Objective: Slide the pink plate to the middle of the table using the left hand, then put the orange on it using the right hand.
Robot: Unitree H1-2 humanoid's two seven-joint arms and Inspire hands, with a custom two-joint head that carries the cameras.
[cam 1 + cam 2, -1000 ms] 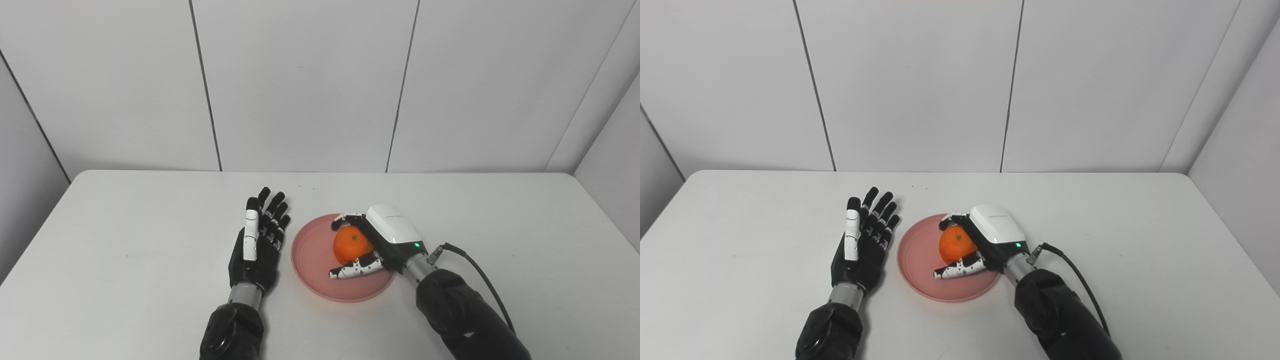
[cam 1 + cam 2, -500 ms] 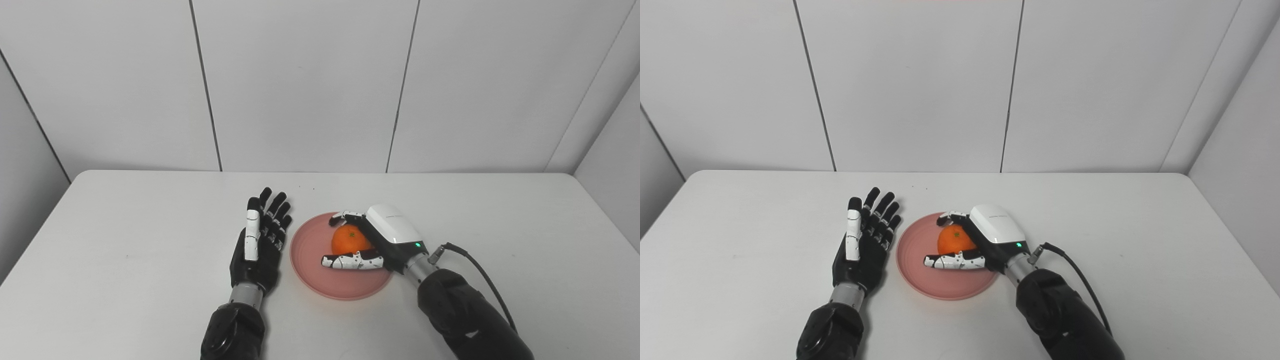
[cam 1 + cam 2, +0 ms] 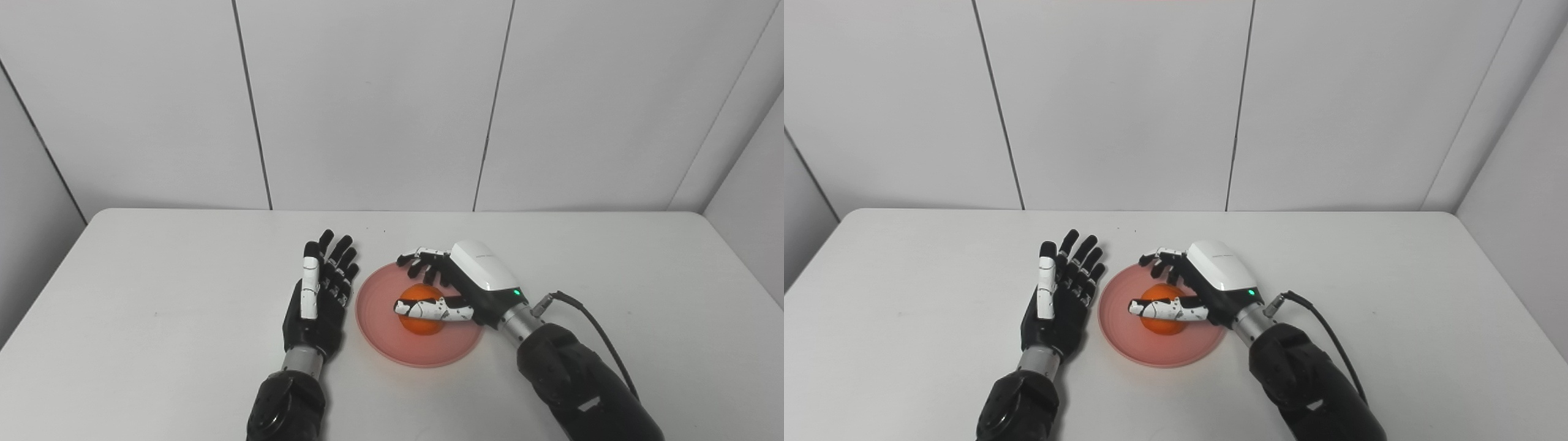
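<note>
The pink plate (image 3: pixel 380 306) lies near the middle of the white table. An orange (image 3: pixel 419 326) rests on the plate, partly hidden behind the thumb of my right hand (image 3: pixel 465 285). That hand hovers just above the orange with its fingers spread apart and holds nothing. My left hand (image 3: pixel 318 294) is open and turned on its side, palm facing the plate, just left of the plate's rim, fingers pointing away from me. In the right eye view the orange (image 3: pixel 1162 326) sits near the plate's (image 3: pixel 1127 318) centre under my right hand (image 3: pixel 1206 282), with my left hand (image 3: pixel 1059 294) beside the plate.
The white table (image 3: pixel 153 294) has bare surface on both sides. A black cable (image 3: pixel 588 318) loops from my right wrist. Grey wall panels stand behind the table's far edge.
My right hand has opened its fingers and lifted a little, letting go of the orange, which now rests lower on the plate. The left hand has stayed put.
</note>
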